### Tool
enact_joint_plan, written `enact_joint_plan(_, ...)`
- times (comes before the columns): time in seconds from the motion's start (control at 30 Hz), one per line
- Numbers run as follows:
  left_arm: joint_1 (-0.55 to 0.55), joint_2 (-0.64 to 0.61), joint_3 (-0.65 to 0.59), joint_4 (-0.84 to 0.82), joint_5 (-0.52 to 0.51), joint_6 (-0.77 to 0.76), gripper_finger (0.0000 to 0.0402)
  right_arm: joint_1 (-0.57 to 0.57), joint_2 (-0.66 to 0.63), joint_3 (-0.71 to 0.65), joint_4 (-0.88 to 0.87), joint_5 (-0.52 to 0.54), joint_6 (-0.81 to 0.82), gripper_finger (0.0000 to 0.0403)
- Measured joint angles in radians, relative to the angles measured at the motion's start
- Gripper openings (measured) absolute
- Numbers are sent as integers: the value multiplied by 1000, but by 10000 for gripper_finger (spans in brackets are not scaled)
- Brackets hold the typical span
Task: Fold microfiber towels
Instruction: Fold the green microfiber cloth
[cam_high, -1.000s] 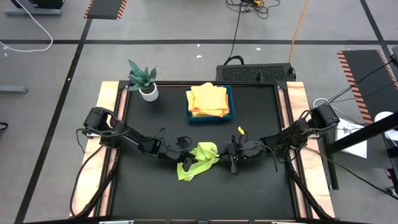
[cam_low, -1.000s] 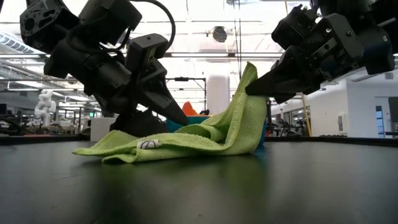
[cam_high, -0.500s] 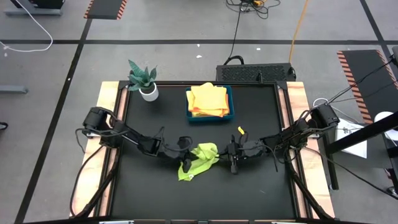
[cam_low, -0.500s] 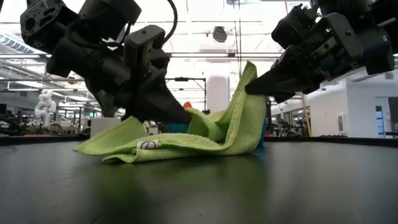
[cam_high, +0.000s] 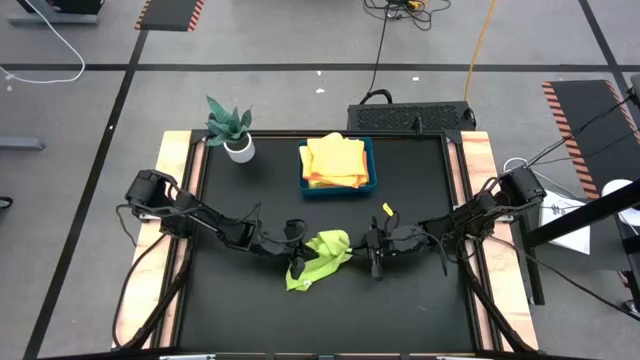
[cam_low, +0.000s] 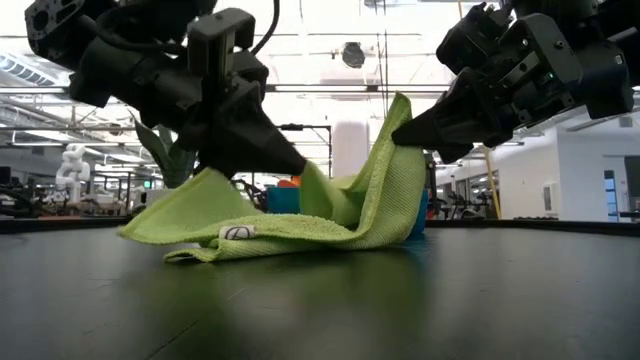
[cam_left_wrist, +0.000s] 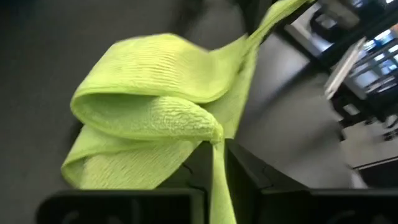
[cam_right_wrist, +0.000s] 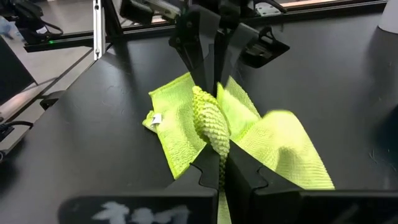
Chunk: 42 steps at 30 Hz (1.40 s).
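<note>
One lime green microfiber towel (cam_high: 318, 258) lies crumpled at the middle of the black table, with a white label (cam_low: 236, 232) on its near edge. My left gripper (cam_high: 303, 247) comes at it from the table's left and is shut on it. My right gripper (cam_high: 362, 245) comes from the right and is shut on the towel's raised right part (cam_low: 398, 120). The towel's lower folds (cam_low: 300, 230) rest on the table between the two grippers. My left gripper pinches a gathered fold of the towel (cam_left_wrist: 214, 134) between its two fingers, slanting down from the table's left. That part is lifted off the table and the cloth below it slopes down to the tabletop. My right gripper pinches a bunched edge of the towel (cam_right_wrist: 215, 142) between its two fingers, coming nearly level from the table's right. The cloth hangs from this hold down to the table, slack, and sags toward the left gripper.
A blue tray (cam_high: 370, 168) with yellow and orange towels stands at the far middle of the table. A potted plant (cam_high: 232, 130) is at the far left corner. A small yellow piece is on the right gripper. Bare black tabletop stretches toward the near edge.
My left gripper has shut on the towel's left part, rolled a little and risen slightly. That part of the towel has come up off the table into a slope, while the lower folds and the label stay where they were. The right gripper has kept still.
</note>
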Motion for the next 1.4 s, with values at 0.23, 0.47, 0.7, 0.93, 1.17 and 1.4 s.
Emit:
enact_joint_plan(0.23,-6,0,0,-44,-17,-29,119,1,0,0,-1,0,0,0)
enact_joint_plan(0.47,-5,0,0,-51,-47,-89,182,11,0,0,-1,0,0,0)
enact_joint_plan(0.7,-5,4,0,-97,-64,-127,204,19,0,0,-2,0,-3,0)
enact_joint_plan(0.93,-3,16,0,-97,-72,-143,205,19,0,0,-2,0,-7,0)
enact_joint_plan(1.17,-9,34,0,-50,-38,-165,205,20,0,0,-2,0,-11,0)
enact_joint_plan(1.4,-36,86,48,-25,-29,-95,205,20,0,0,-6,0,-11,0)
